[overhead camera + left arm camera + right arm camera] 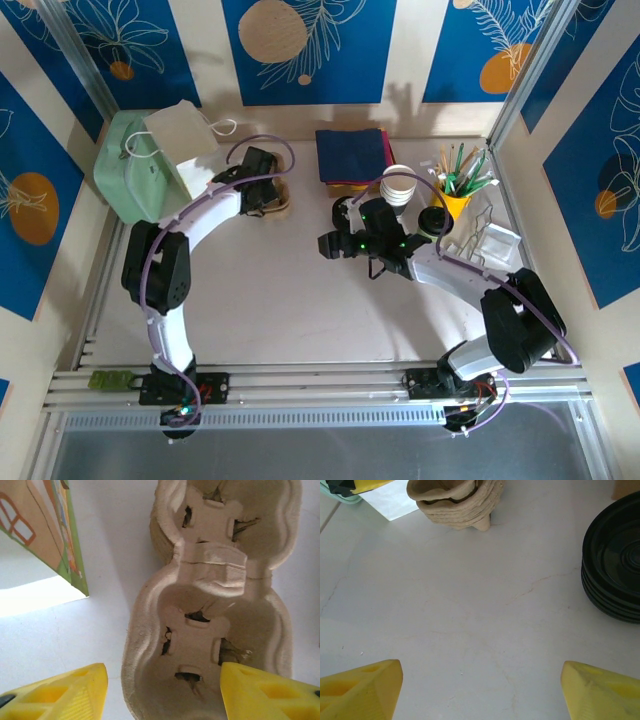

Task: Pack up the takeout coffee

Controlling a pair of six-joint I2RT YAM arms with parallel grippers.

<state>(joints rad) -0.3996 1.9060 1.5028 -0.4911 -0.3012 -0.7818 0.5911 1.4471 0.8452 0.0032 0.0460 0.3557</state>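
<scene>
Coffee, as far as the overhead view allows, is the dark-lidded round cup [433, 222] toward the table's [470, 610] right edge. It sits just beside a yellow holder [452, 203] of straws, partly behind the right arm, and its side is too small to read.

The left gripper [162, 680] hangs over a stack of carriers [210, 605] near the far edge. Its fingers are spread and straddle the near well. The right one sits at the rim, and the left stands clear of it, so nothing is pinched. That placement suggests it means to lift one carrier off the stack to take the cup.

The carriers are moulded pulp, tan and fibrous, with two rounded wells joined by a raised bridge and torn-looking slots in their floors. A printed paper bag [50, 530] stands just to their left.

The right gripper [482, 675] waits spread wide above bare, smooth, faintly veined table, holding nothing. Glossy, ridged black lids [615, 565] are stacked near it.
</scene>
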